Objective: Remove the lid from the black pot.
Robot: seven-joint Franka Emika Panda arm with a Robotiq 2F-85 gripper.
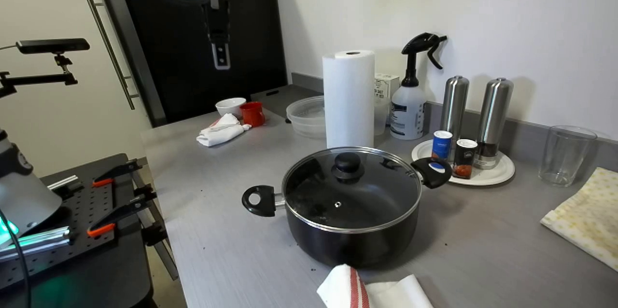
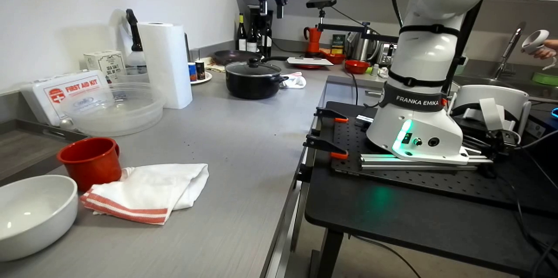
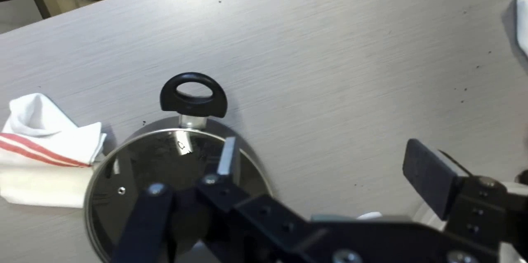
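One glass lid (image 1: pixel 351 193) covers one black pot (image 1: pixel 352 247) on the counter (image 1: pixel 227 259), between the wall-side edge and robot-side edge. The pincer (image 2: pixel 271 11) hangs higher, jaws spread wide, holding nothing. The step in hand seems the approach; next, it likely must centre over the one knob (image 1: pixel 347 161), descend and grip. Near the wall-side edge: one paper roll (image 1: pixel 348 98), one plate (image 1: pixel 504 168), two mills (image 1: pixel 495 115), two shakers (image 1: pixel 465 158).

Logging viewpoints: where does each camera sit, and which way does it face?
Exterior view near the red mug: looks along the counter toward the black pot; arm, gripper and human hand show.
Exterior view near the pot: faces back toward the white bowl; gripper and some base show.
Wrist view: from the wrist, down at lid and counter; fingers show.
Both exterior views share pot and lid.
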